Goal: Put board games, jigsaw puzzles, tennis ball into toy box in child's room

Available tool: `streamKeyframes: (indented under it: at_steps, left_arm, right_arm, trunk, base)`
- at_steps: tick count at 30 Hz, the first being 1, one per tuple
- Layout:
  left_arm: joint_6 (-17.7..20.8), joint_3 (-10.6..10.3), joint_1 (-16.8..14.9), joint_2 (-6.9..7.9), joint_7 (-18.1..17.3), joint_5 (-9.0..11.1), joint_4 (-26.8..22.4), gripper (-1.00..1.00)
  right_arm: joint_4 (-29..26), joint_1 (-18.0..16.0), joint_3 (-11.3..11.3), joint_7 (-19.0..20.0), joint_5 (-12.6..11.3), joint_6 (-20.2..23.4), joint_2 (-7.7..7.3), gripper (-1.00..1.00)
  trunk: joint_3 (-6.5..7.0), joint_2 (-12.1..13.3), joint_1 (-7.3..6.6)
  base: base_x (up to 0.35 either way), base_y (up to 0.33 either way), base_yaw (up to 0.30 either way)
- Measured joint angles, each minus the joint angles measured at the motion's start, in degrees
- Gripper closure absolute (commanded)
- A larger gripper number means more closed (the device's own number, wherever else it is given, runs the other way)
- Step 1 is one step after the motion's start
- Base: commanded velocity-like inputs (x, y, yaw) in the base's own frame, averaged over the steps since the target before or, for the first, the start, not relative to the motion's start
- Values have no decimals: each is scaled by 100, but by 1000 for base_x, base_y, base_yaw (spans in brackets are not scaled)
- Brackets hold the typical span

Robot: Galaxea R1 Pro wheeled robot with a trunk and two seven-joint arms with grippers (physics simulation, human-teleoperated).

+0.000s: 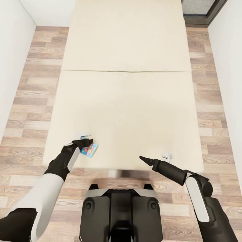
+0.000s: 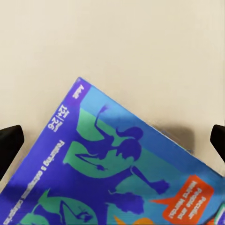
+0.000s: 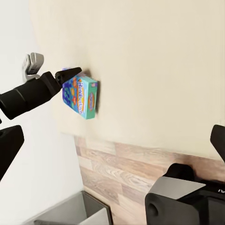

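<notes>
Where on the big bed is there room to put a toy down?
Nearly all of the bed is bare: the whole far half beyond the crease, and the near half's middle and right. The one crowded spot is the near left corner, where the board game lies under the left hand. The right hand hovers at the near edge.

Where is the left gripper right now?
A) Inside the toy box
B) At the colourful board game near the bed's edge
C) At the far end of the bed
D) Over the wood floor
B: in the head view the left gripper is at the board game lying on the bed near its near edge.
</notes>
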Motion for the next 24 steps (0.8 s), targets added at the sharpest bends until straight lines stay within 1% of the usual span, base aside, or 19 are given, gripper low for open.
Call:
streamKeyframes:
  at_steps: [11, 24]
  left_arm:
    - [-4, 0, -1, -1, -6, -1, 0, -100]
    - [-4, 7, 2, 0, -11, 0, 0, -100]
  right_arm:
    - [0, 0, 0, -1, 0, 1, 0, -100]
    - [0, 0, 0, -1, 0, 1, 0, -100]
  trunk:
    - [0, 0, 1]
    - [0, 0, -1]
  base:
    - [-192, 0, 0]
    - [-49, 0, 0]
